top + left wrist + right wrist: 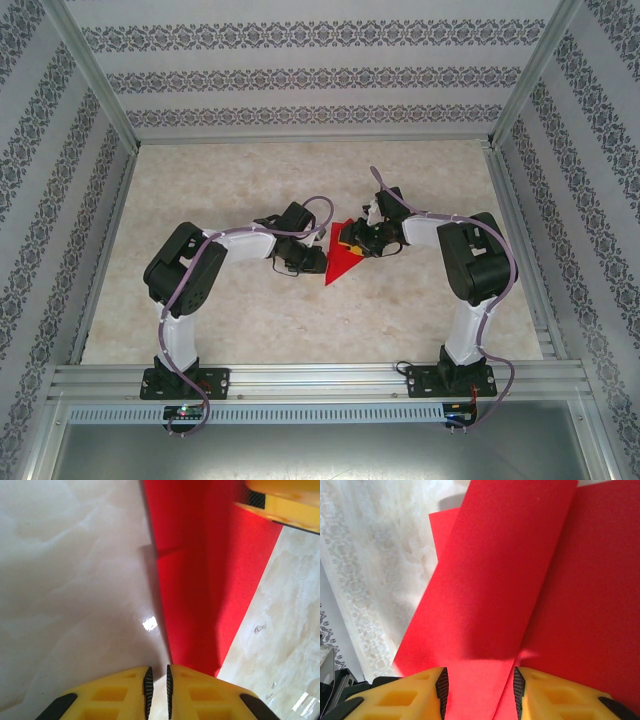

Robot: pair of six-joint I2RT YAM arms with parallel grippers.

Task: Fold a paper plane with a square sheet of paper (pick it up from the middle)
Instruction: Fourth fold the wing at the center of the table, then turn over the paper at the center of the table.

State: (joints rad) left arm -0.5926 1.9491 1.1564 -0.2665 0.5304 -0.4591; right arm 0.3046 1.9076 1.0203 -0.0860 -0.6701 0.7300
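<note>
Top external. Pale marbled desk (250, 200) inside patterned walls (300, 75). Both arms reach inward and meet near mid-desk. The red paper (340, 265) lies flat there, folded to a narrow wedge, with its point toward the near edge. The left gripper (312, 260) is at the paper's left margin and the right gripper (352, 238) is over its far end. From this height I cannot tell how the fingers stand.

Left wrist. The red paper (200, 580) runs from the top of the frame down to a point just ahead of the left gripper (157, 685). A crease line shows along its length. The yellow fingers (120, 690) are drawn close, leaving a thin slit. Pale desk (75, 580) shows through the slit and no red is seen in it. The paper's left edge ends right at the tip of one finger. At upper right, a yellow finger of the right gripper (285, 505) sits over the paper.

Right wrist. The right gripper (480, 690) has its fingers (415, 700) spread. A folded strip of the red paper (495, 580) passes between the pads, with a second layer beside it on the right. I cannot tell whether the pads press on the strip. Desk (385, 555) shows at left.
</note>
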